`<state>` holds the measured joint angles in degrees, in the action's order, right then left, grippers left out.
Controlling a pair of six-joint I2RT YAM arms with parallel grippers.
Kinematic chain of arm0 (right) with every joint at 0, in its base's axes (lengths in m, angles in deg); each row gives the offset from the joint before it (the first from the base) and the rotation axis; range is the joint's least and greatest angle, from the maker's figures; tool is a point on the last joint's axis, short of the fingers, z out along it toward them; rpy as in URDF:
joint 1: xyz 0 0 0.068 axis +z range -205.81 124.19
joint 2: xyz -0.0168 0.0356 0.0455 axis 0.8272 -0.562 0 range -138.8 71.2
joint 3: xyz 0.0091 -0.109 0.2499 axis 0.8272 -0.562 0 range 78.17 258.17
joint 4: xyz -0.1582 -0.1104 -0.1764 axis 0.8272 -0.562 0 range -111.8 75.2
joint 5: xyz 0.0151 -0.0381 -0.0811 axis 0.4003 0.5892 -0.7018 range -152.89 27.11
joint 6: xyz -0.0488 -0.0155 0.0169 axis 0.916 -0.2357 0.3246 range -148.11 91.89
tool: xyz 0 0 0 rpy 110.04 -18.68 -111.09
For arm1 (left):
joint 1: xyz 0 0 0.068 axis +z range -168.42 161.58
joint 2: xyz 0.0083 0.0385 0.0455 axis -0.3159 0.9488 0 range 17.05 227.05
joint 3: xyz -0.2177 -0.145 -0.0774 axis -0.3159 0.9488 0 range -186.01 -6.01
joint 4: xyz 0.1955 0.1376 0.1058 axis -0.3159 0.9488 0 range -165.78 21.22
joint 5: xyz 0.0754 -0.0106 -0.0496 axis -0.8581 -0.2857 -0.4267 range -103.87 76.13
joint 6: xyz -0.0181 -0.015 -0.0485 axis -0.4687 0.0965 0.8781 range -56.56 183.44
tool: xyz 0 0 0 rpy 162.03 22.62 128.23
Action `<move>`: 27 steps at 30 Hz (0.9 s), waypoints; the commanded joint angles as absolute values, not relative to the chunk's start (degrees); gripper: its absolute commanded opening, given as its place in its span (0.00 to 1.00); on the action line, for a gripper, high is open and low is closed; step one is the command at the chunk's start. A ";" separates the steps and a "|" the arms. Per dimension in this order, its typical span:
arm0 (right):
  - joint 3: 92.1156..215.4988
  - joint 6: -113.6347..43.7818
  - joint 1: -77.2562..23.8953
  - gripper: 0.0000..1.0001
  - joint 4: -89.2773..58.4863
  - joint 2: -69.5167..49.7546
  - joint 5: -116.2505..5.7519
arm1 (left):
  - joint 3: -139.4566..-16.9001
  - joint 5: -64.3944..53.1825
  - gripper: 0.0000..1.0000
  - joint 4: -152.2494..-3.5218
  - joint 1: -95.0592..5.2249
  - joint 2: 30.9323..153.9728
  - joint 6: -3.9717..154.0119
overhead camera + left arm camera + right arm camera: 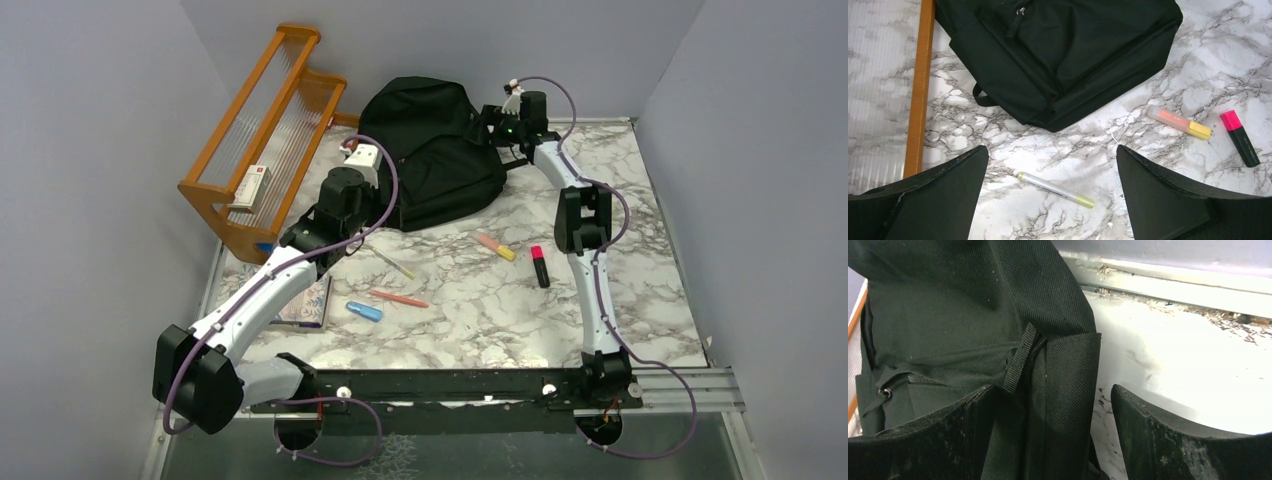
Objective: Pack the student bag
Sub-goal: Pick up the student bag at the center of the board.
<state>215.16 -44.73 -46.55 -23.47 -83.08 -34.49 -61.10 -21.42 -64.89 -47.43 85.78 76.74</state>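
Observation:
The student bag (435, 150) is a black fabric backpack lying at the back of the marble table; it also shows in the left wrist view (1058, 50) and the right wrist view (948, 315). My right gripper (497, 125) (1051, 390) is open at the bag's far right side, with a flat black strap panel (1068, 390) standing between its fingers, not pinched. My left gripper (335, 215) (1052, 150) is open and empty, hovering above a silver pen (1055, 190) (393, 262) just in front of the bag's near edge.
An orange highlighter with a yellow cap (497, 247) (1180, 122), a pink and black highlighter (540, 266) (1241, 138), an orange pen (398, 298) and a blue item (364, 311) lie loose. A notebook (305, 305) lies under my left arm. A wooden rack (265, 140) holding a white box (250, 187) stands at the back left.

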 commanded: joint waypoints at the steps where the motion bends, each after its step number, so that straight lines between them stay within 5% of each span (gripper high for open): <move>1: 215.83 -44.09 -46.93 0.84 -21.96 -85.65 -28.58 | -62.69 -18.67 0.99 -63.99 -47.69 86.91 78.45; 17: 211.32 -41.58 -46.92 0.16 -19.75 -78.35 -27.24 | -67.39 -20.50 0.99 -62.89 -47.48 89.20 76.16; 22: 210.13 -40.57 -46.92 0.01 -19.07 -72.34 -28.18 | -70.68 -21.72 0.99 -63.09 -46.78 90.75 75.73; 27: 207.90 -40.29 -46.93 0.01 -19.20 -66.20 -29.13 | -77.13 -20.77 0.99 -61.20 -46.34 94.74 73.94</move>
